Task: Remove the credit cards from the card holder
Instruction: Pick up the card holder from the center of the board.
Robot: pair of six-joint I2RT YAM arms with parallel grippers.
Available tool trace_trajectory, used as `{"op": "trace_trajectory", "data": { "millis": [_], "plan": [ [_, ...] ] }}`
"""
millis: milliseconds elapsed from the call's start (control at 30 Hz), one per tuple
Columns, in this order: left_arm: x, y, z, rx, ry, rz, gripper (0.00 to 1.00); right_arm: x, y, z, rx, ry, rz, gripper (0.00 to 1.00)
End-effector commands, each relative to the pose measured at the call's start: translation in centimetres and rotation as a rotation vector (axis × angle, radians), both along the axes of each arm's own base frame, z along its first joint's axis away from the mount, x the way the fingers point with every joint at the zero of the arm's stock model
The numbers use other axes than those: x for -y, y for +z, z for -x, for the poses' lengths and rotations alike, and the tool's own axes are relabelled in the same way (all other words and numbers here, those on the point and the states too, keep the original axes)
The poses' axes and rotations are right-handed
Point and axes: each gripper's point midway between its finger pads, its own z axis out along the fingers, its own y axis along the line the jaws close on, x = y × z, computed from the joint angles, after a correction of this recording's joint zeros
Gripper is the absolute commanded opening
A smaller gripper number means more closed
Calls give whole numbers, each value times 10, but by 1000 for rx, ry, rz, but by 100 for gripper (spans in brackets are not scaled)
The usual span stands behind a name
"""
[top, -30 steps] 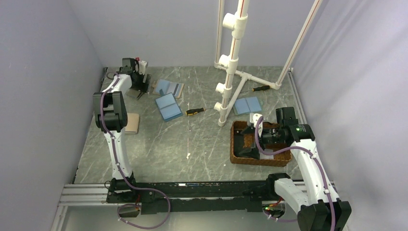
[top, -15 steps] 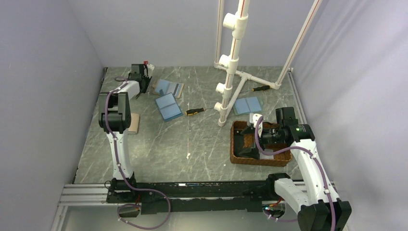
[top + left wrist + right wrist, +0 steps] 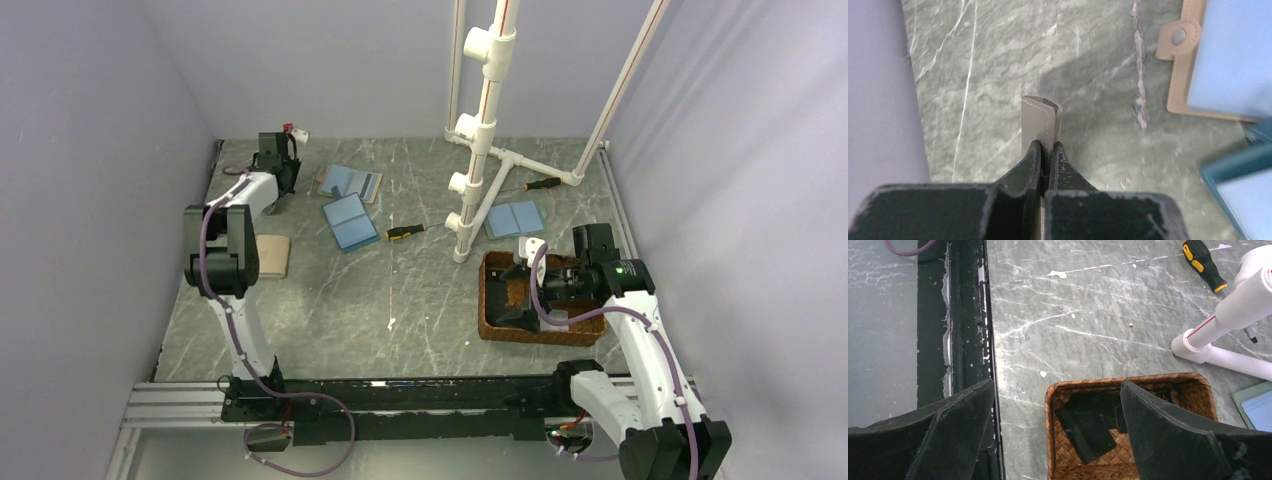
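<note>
Left hand [image 3: 1047,150] shifted, pinching folded tan card holder [image 3: 1040,116]

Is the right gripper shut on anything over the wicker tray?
No, the right gripper stands wide open above the wicker tray, with nothing between its fingers.

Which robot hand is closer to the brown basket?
Right. The right gripper hangs open over the basket; the left gripper is far away at the back-left corner, pinching a tan folded holder.
</note>
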Motion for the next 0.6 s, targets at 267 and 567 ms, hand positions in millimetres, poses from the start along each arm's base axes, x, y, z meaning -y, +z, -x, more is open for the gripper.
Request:
{"op": "trace_trajectory", "data": {
  "millis": [267,567],
  "plan": [
    [66,120,106,75,82,434,0,-10,10,8,46,70,-34,99],
    [172,107,244,-186,84,718,0,-12,7,3,43,82,-19,99]
  ]
}}
